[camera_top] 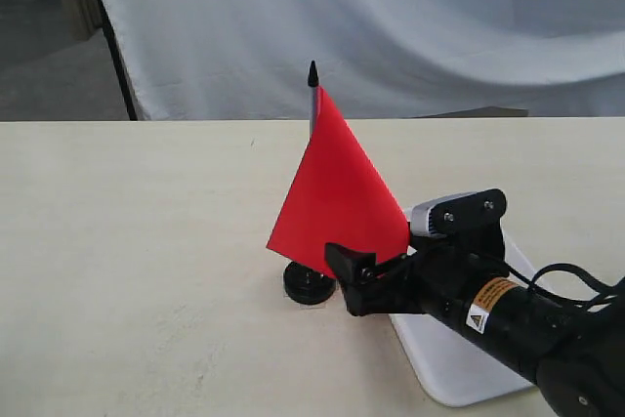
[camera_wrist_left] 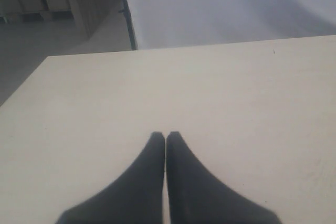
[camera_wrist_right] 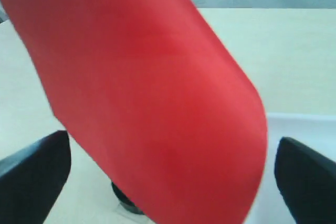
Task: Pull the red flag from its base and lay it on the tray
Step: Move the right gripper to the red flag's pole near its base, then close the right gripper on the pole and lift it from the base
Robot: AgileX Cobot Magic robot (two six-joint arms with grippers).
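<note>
The red flag [camera_top: 337, 192] stands upright in its base [camera_top: 310, 285], a small black disc on the table; its black pointed tip [camera_top: 312, 73] shows above the cloth. My right gripper [camera_top: 359, 285] is open, well above the table, with the cloth's lower corner hanging between its fingers. In the right wrist view the red flag [camera_wrist_right: 152, 108] fills the frame between the two spread fingers [camera_wrist_right: 37, 174], and a sliver of the base [camera_wrist_right: 123, 196] shows beneath. The white tray [camera_top: 464, 368] lies under the right arm, mostly covered. My left gripper [camera_wrist_left: 166, 136] is shut, empty, over bare table.
A pale wooden table [camera_top: 127, 241] carries everything. A white cloth backdrop [camera_top: 391, 17] hangs behind its far edge. The table's far edge and left corner [camera_wrist_left: 50, 59] show in the left wrist view, with floor beyond.
</note>
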